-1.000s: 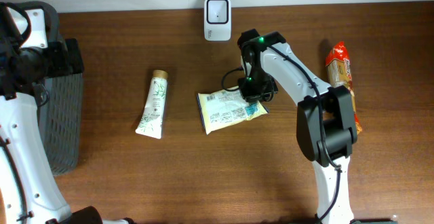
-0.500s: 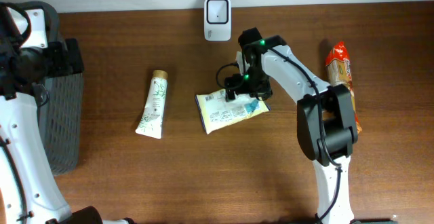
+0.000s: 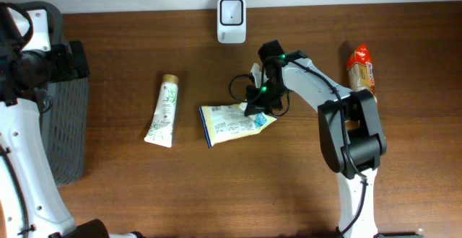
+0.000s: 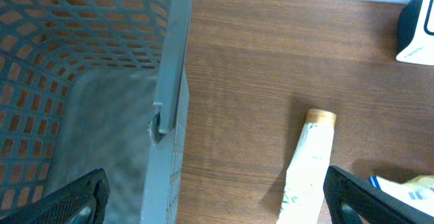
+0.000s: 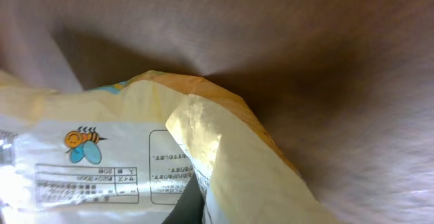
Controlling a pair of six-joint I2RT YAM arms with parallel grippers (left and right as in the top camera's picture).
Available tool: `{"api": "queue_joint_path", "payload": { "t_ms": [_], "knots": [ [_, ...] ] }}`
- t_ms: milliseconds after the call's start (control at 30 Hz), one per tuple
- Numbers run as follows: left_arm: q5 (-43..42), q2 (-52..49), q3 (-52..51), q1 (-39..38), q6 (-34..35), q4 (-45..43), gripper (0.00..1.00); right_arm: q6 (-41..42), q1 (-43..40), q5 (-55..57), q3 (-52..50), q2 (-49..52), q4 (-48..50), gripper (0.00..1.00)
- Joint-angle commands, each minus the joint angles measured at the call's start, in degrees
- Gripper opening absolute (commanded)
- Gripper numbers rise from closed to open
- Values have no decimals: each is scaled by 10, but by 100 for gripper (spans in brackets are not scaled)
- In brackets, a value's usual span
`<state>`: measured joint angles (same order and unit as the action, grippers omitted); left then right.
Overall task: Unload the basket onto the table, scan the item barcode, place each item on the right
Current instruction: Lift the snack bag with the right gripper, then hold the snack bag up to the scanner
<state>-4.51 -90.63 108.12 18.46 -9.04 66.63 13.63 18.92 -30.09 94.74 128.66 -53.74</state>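
Note:
The item is a flat yellow packet [image 3: 229, 122] with printed labels, lying mid-table. My right gripper [image 3: 258, 106] is at its right edge and shut on it. In the right wrist view the packet [image 5: 122, 149] fills the lower left of the frame, its creased edge folded against one dark finger [image 5: 186, 209]. A white barcode scanner [image 3: 231, 11] stands at the back edge, apart from the packet. My left gripper [image 4: 217, 203] is open at the far left over the basket rim, holding nothing.
A grey mesh basket [image 3: 61, 122] stands at the left edge. A white tube with a gold cap [image 3: 162, 112] lies left of the packet. A red-orange snack bag [image 3: 361, 68] lies at the right. The table is dark wood.
The right gripper moved a little down and left, then shut on the packet's right edge. The packet slid left and its edge buckled upward. The left arm stayed still.

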Motion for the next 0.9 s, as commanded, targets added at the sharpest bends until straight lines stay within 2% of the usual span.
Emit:
{"api": "queue_joint_path", "payload": {
  "t_ms": [0,167,267,467,700,767,867],
  "knots": [
    [-6,4,5,2,-7,1,99,-65,-26,-96,15,-11,-27,4],
    [-6,4,5,2,-7,1,99,-120,-101,-237,21,-191,-51,4],
    [-6,4,5,2,-7,1,99,-119,-145,-316,21,-236,-59,4],
    [-6,4,5,2,-7,1,99,-117,-228,-322,21,-297,-54,4],
    [-6,4,5,2,-7,1,99,-117,-232,-305,21,-337,-47,4],
    [-6,4,5,2,-7,1,99,-97,-212,-221,21,-337,-45,4],
    [-6,4,5,2,-7,1,99,-89,-113,81,71,-336,-39,4]
  ]
}}
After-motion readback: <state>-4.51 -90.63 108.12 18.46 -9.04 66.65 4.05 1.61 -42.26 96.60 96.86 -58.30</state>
